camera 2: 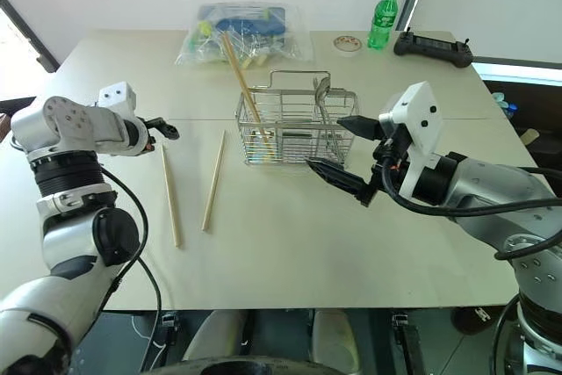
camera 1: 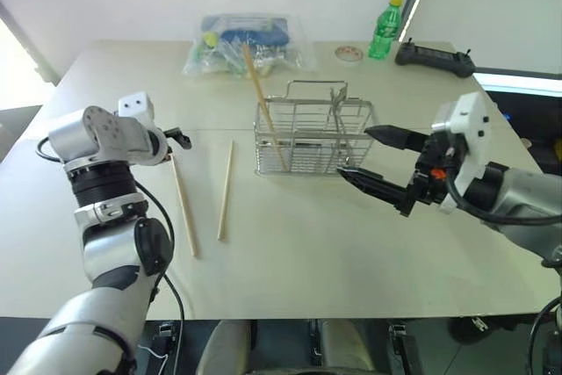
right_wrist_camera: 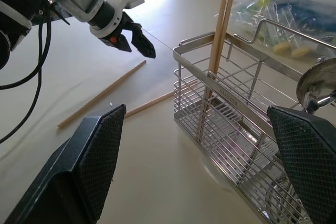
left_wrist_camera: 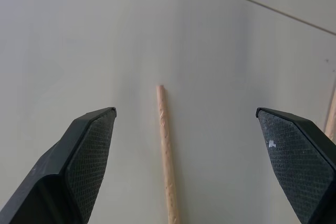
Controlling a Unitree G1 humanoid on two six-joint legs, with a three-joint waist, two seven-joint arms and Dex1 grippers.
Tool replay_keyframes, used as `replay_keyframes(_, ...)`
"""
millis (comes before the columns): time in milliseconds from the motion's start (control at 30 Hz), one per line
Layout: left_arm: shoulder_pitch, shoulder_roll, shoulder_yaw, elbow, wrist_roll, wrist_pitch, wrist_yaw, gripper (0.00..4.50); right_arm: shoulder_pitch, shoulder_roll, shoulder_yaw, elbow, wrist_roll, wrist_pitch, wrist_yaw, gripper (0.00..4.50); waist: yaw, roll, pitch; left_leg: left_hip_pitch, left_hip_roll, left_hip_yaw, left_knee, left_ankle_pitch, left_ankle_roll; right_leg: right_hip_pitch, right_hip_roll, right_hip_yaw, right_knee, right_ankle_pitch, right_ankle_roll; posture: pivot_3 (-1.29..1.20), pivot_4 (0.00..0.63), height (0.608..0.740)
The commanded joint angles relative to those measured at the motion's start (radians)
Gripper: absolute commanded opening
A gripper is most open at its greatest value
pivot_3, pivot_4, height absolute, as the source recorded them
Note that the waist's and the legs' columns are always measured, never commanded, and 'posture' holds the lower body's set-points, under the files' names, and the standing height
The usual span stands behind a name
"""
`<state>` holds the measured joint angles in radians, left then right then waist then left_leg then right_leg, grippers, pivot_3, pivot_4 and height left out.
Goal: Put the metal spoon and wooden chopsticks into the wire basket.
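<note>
Two wooden chopsticks lie flat on the pale table (camera 1: 334,261), nearest the viewer: the left chopstick (camera 1: 183,205) and the right chopstick (camera 1: 226,189), both slim tan sticks with their long axes running near to far, drawing slightly closer at the near ends without touching. Above the far tip of the left one hangs the left gripper (camera 1: 182,138), its black fingers spread wide and empty; the left wrist view shows that stick's blunt end (left_wrist_camera: 160,88) between the two textured pads, untouched. To the right, the right gripper (camera 1: 373,154) hovers with its jaws likewise wide apart and holding nothing, just beside the near right corner of the wire basket (camera 1: 303,142), where it partly masks the basket's right end. This basket is a rectangular rack of shiny silver wire grid with see-through sides and raised loop handles. Standing in its left compartment are further chopsticks (camera 1: 262,98), tilted so that their upper ends lean away and to the left, over the rim. In the right compartment the metal spoon (camera 2: 321,87) stands upright, bowl uppermost, glossy and oval. Beyond the basket lie a clear plastic bag (camera 1: 246,44) of mixed items, a small round dish (camera 1: 349,54), a green bottle (camera 1: 385,29) with a yellow cap, and a black controller (camera 1: 434,59).
</note>
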<state>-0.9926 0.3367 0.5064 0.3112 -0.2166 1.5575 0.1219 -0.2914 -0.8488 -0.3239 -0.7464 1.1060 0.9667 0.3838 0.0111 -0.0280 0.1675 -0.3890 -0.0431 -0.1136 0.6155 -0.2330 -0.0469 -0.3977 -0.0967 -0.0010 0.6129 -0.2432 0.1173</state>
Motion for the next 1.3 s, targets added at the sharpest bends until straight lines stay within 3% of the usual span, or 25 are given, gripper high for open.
replay_keyframes(33,-0.017,0.000,-0.015,0.018,0.021,-0.003,-0.003,4.50,0.009,-0.001,-0.008,-0.039,0.009,-0.030,-0.009,4.43,0.000,0.000,0.000,0.000,0.000,0.000,0.000,0.000,0.000,0.000,0.000,0.000,0.000,0.000,0.000,0.00,0.150,0.721)
replay_keyframes(433,-0.068,-0.025,-0.001,0.259,0.059,-0.087,0.017,4.50,0.032,-0.006,-0.007,-0.046,0.026,-0.045,-0.038,4.43,0.002,0.002,-0.001,0.001,0.000,0.000,0.000,0.000,0.000,0.001,0.000,0.000,0.000,0.000,0.000,0.00,0.150,0.721)
replay_keyframes(533,-0.082,-0.033,0.033,0.286,0.059,-0.108,0.039,3.63,0.036,-0.010,-0.011,-0.048,0.032,-0.046,-0.046,4.50,0.002,0.002,-0.002,0.004,0.000,0.000,0.000,0.000,0.000,0.004,0.000,0.000,0.000,0.000,0.000,0.00,0.150,0.721)
replay_keyframes(767,-0.123,-0.024,0.079,0.354,0.063,-0.139,0.080,0.02,0.045,-0.017,-0.022,-0.043,0.035,-0.049,-0.053,4.50,0.006,0.002,-0.002,0.005,-0.001,0.000,0.001,0.000,-0.001,0.006,-0.002,-0.001,0.000,-0.002,0.004,0.00,0.150,0.721)
replay_keyframes(1067,-0.158,-0.030,0.125,0.363,0.049,-0.147,0.101,0.02,0.049,-0.017,-0.021,-0.028,0.023,-0.054,-0.043,4.50,0.004,0.002,-0.002,0.004,-0.001,0.000,0.000,0.000,-0.001,0.005,-0.002,-0.001,-0.001,-0.001,0.003,0.00,0.150,0.721)
replay_keyframes(1167,-0.195,-0.036,0.215,0.354,-0.001,-0.258,0.111,0.02,0.055,-0.018,-0.021,-0.026,0.019,-0.054,-0.039,4.50,0.004,0.001,-0.001,0.003,-0.001,0.000,0.000,0.000,-0.001,0.005,-0.002,-0.001,-0.001,-0.002,0.004,0.00,0.150,0.721)
replay_keyframes(1300,-0.224,0.006,0.198,0.315,-0.074,-0.448,-0.013,0.02,0.056,-0.021,-0.021,-0.024,0.020,-0.052,-0.038,4.50,0.000,0.000,0.000,-0.001,-0.001,0.000,0.000,0.001,-0.002,0.000,-0.002,-0.001,-0.001,0.000,0.002,0.00,0.150,0.721)
